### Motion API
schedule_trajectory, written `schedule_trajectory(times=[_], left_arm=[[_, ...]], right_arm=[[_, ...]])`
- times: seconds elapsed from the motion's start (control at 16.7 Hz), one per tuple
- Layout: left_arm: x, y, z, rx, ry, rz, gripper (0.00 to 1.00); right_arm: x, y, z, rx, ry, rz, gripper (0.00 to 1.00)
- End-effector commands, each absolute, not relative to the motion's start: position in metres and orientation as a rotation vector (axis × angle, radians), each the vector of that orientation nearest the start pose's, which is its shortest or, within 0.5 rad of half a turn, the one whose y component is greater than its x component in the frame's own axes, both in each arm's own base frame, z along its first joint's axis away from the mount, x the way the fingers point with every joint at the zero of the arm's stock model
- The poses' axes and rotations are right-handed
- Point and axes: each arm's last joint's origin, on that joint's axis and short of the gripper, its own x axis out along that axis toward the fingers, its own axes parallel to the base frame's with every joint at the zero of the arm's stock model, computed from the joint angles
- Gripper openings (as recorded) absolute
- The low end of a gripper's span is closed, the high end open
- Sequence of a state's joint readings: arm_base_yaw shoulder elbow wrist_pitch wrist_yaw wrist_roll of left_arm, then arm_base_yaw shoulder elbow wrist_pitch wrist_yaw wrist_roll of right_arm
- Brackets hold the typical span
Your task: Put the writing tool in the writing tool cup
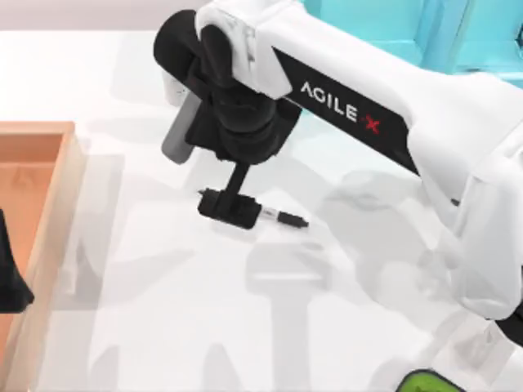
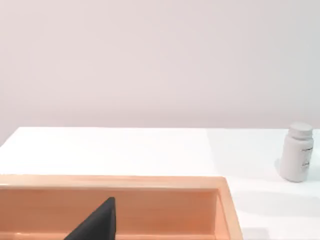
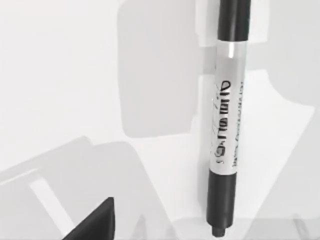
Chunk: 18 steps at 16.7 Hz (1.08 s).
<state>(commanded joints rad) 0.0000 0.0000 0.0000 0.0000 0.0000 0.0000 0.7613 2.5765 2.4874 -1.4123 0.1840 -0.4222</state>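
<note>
Right gripper (image 1: 231,206) hovering low over marker pen (image 1: 282,216) lying flat on table (image 1: 163,310); finger gap unclear, cannot tell. Over one dark end, squaring to barrel before closing. Left arm parked beside wooden tray (image 1: 49,212).

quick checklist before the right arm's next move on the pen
1. Pen lying flat on the table: ok.
2. Right end effector down over the pen's end: ok.
3. Fingers shut on the pen: cannot tell.
4. Pen centred under the wrist camera: not ok; it sits off to one side.
5. Cup located: cannot tell; the grey cylinder behind the arm may be it.
6. Left end effector parked over the wooden tray, out of the way: ok.
</note>
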Motion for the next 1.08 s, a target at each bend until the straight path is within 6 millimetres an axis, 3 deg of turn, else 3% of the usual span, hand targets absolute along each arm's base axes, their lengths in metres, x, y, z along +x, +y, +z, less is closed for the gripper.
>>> schedule_trajectory(times=[0.18,0.6,0.9,1.08], left_arm=[[0.106,-0.001,0.160,0.000,0.000,0.000,1.00],[0.106,-0.001,0.160,0.000,0.000,0.000,1.00],[0.106,-0.001,0.160,0.000,0.000,0.000,1.00],[0.106,-0.001,0.160,0.000,0.000,0.000,1.00]], right_arm=[[0.367,0.350,0.170,-1.046,1.261,0.781,1.00],[0.380,0.345,0.091,-1.044,1.253,0.781,1.00],[0.380,0.344,0.084,-1.045,1.257,0.781,1.00],[0.380,0.344,0.084,-1.045,1.257,0.781,0.77]])
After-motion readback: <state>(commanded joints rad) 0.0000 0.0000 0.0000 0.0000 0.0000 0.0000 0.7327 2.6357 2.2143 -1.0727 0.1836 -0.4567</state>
